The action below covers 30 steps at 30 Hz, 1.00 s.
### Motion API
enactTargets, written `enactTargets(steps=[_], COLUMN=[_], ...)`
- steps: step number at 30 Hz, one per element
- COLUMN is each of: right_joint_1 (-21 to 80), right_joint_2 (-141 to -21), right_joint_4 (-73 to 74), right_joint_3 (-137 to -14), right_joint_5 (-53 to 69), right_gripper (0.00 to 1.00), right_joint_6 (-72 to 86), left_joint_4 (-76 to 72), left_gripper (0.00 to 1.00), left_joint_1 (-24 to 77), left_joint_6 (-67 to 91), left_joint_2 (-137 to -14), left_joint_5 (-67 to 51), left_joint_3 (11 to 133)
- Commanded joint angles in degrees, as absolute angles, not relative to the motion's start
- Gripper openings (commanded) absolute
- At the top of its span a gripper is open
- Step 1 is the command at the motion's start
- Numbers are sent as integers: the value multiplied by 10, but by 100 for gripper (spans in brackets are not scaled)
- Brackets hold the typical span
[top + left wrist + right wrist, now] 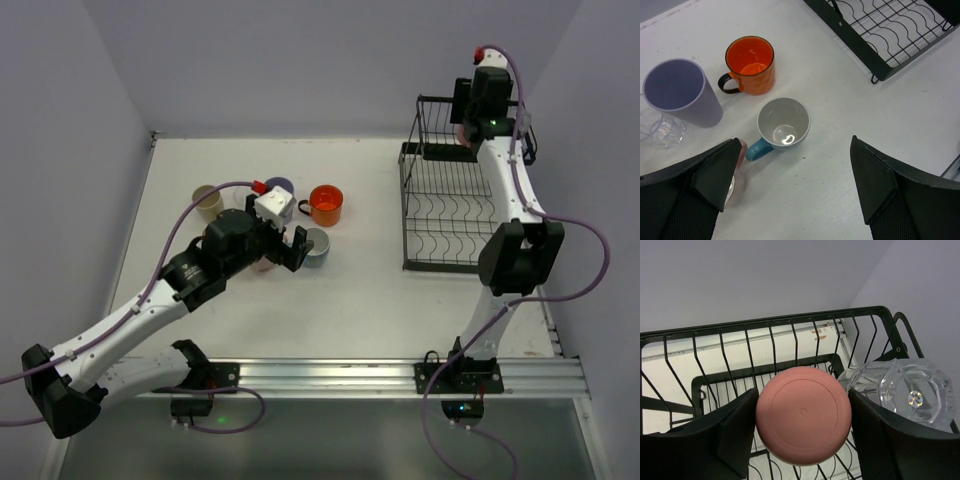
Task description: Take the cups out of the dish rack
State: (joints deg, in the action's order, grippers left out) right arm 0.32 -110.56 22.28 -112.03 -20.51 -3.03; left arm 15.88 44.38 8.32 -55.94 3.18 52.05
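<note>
The black wire dish rack (pixel 450 215) stands at the right of the table. My right gripper (pixel 803 412) is in its raised upper shelf (pixel 765 330), and its fingers press both sides of an upside-down salmon-red cup (pixel 803 415). A clear cup (pixel 905 395) lies beside it in the shelf. On the table stand a beige cup (pixel 207 200), a lavender cup (pixel 682 92), an orange mug (pixel 750 64), a clear glass (pixel 662 130), a blue-handled mug (pixel 782 122) and a pink cup (pixel 739 152) half hidden by a finger. My left gripper (pixel 795 185) is open and empty well above the table, near the blue-handled mug.
The rack's slotted lower tray (pixel 890 35) holds nothing that I can see. The walls close in behind and to the right of the rack. The cups on the table cluster left of centre (pixel 270 215).
</note>
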Motion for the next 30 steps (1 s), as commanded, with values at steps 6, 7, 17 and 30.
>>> enactTargets(steps=[6, 7, 17, 30], right_joint_1=[3, 3, 18, 108], right_joint_2=[-867, -841, -542, -490], right_joint_4=[78, 64, -267, -479], right_joint_3=[-1004, -952, -496, -322], right_joint_5=[-85, -59, 257, 321], right_gripper=[40, 40, 39, 40], right_joint_6=[77, 103, 526, 680], left_joint_4=[102, 94, -116, -300], left_gripper=[100, 100, 100, 80], left_joint_1=[443, 444, 444, 444], left_joint_6=[123, 133, 335, 467], left_joint_2=[-555, -555, -628, -729], left_joint_5=[-15, -37, -167, -260], left_joint_3=[583, 586, 584, 578])
